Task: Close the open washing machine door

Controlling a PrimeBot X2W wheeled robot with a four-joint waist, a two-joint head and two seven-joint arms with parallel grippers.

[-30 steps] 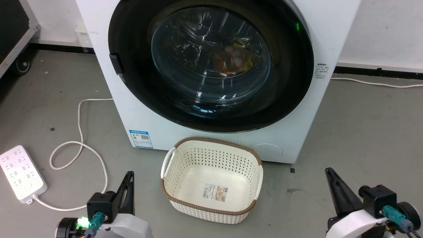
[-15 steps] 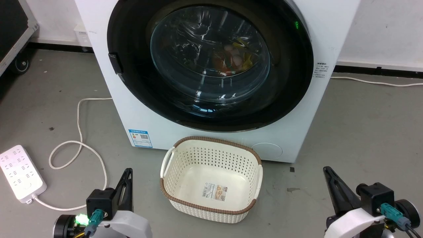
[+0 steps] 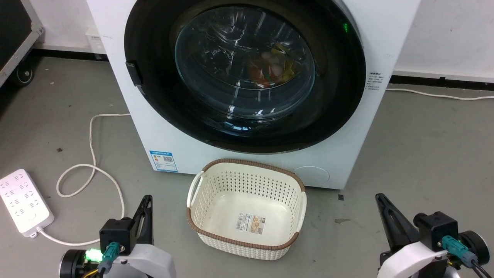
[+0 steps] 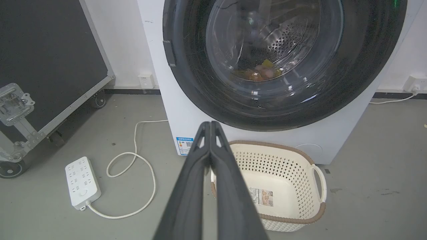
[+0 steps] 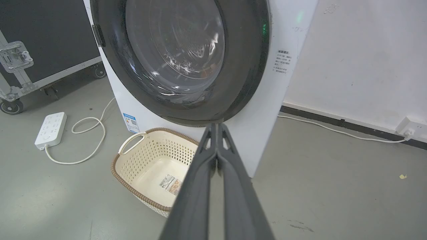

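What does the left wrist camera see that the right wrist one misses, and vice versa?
Left wrist view's own: the shut left gripper and a white wall outlet left of the machine. Right wrist view's own: the shut right gripper, the machine's side label and a yellow floor scrap. Shared: the washing machine door, the basket, the power strip.

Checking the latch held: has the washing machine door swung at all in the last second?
No. The washing machine door sits the same against the white machine front; the slight overall shift is the camera's.
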